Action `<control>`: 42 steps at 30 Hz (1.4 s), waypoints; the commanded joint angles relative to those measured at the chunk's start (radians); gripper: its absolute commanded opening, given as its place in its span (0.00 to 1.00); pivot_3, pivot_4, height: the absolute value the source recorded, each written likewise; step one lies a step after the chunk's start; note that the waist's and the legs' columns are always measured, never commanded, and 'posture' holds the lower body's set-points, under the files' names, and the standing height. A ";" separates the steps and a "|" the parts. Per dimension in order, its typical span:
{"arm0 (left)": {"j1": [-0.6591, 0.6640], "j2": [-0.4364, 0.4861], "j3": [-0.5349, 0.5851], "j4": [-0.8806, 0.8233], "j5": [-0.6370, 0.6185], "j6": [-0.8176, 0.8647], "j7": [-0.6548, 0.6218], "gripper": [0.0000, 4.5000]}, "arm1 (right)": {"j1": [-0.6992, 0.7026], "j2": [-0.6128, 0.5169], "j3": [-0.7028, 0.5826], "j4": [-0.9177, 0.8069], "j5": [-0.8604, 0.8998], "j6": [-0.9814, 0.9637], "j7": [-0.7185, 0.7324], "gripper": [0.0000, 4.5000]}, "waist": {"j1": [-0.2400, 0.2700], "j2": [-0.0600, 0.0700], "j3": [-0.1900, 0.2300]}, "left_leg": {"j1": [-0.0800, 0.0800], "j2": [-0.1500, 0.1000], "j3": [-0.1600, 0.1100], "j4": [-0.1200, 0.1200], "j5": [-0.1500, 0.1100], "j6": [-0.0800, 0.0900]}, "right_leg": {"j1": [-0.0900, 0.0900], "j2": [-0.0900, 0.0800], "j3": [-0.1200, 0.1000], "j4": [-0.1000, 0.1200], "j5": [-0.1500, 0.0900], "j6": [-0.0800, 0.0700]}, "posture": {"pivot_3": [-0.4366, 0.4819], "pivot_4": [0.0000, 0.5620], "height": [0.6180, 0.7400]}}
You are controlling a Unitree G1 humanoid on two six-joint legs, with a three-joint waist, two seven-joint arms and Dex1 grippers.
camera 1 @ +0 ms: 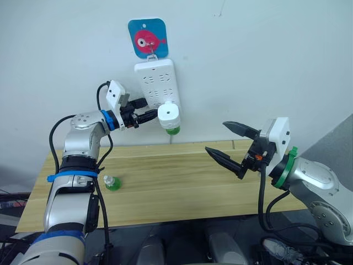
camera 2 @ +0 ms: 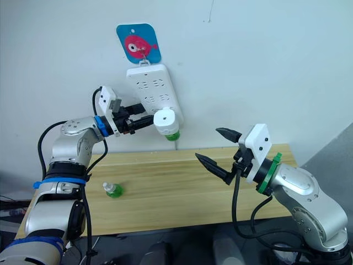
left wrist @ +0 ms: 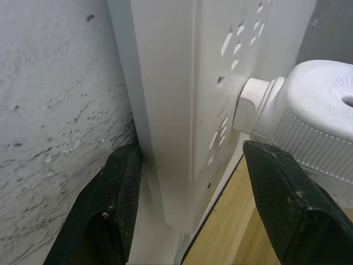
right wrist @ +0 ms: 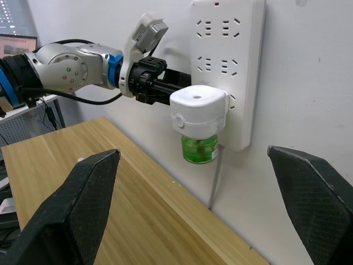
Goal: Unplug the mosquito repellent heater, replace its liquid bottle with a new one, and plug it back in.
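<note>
The white mosquito repellent heater is plugged into the lower part of a white power strip on the wall. A green liquid bottle hangs under it. My left gripper is open at the strip's lower left edge. One finger lies between strip and wall, and the other finger sits just beside the heater. A second small green bottle lies on the wooden table at the left. Over the table's right end, my right gripper hangs wide open and holds nothing.
The power strip hangs from a hook on a blue card with a pink fish. A white cable runs down from the strip behind the table. The table's back edge meets the wall.
</note>
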 commanded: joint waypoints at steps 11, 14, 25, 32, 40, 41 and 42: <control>-0.036 0.018 0.003 -0.077 -0.022 0.058 -0.086 0.47 | -0.038 0.030 0.023 -0.037 0.037 0.005 -0.036 1.00 | -0.005 -0.001 0.007 | 0.000 0.000 -0.001 0.000 0.000 0.000 | 0.000 0.000 0.000 0.000 0.000 0.000 | 0.25 0.34 0.88; -0.036 0.012 0.003 -0.077 -0.015 0.059 -0.077 0.30 | -0.059 0.049 0.036 -0.047 0.013 0.043 -0.111 1.00 | -0.003 -0.001 0.008 | -0.001 0.000 -0.002 0.000 0.000 0.000 | 0.000 0.000 -0.001 0.000 0.000 0.000 | 0.25 0.33 0.88; 0.002 0.010 0.004 -0.147 -0.021 0.088 -0.066 0.29 | -0.273 0.200 0.327 -0.001 -0.278 0.183 -0.388 1.00 | -0.005 0.000 0.009 | -0.005 -0.001 -0.005 0.004 0.000 -0.001 | -0.001 0.000 -0.002 0.001 0.001 0.001 | 0.26 0.34 0.88; 0.021 0.005 0.002 -0.185 -0.025 0.106 -0.057 0.29 | -0.363 0.395 0.368 0.119 -0.397 0.270 -0.521 1.00 | -0.006 0.000 0.009 | -0.012 -0.001 -0.011 0.005 0.001 -0.001 | -0.006 -0.001 -0.006 0.001 0.001 0.001 | 0.27 0.33 0.88; 0.027 0.004 0.003 -0.200 -0.024 0.109 -0.050 0.29 | -0.426 0.529 0.336 0.234 -0.458 0.288 -0.563 1.00 | -0.006 0.000 0.009 | -0.016 -0.003 -0.013 0.005 0.001 -0.001 | -0.008 -0.003 -0.010 0.001 0.001 0.001 | 0.28 0.32 0.88; 0.028 0.004 0.004 -0.202 -0.025 0.110 -0.049 0.29 | -0.432 0.542 0.336 0.248 -0.466 0.287 -0.565 1.00 | -0.006 0.000 0.009 | -0.016 -0.003 -0.013 0.005 0.001 -0.001 | -0.008 -0.003 -0.011 0.002 0.001 0.001 | 0.28 0.32 0.88; 0.028 0.004 0.004 -0.203 -0.025 0.110 -0.048 0.29 | -0.436 0.550 0.337 0.261 -0.475 0.285 -0.567 1.00 | -0.006 0.000 0.009 | -0.016 -0.003 -0.014 0.005 0.001 -0.001 | -0.008 -0.003 -0.011 0.002 0.001 0.001 | 0.28 0.32 0.88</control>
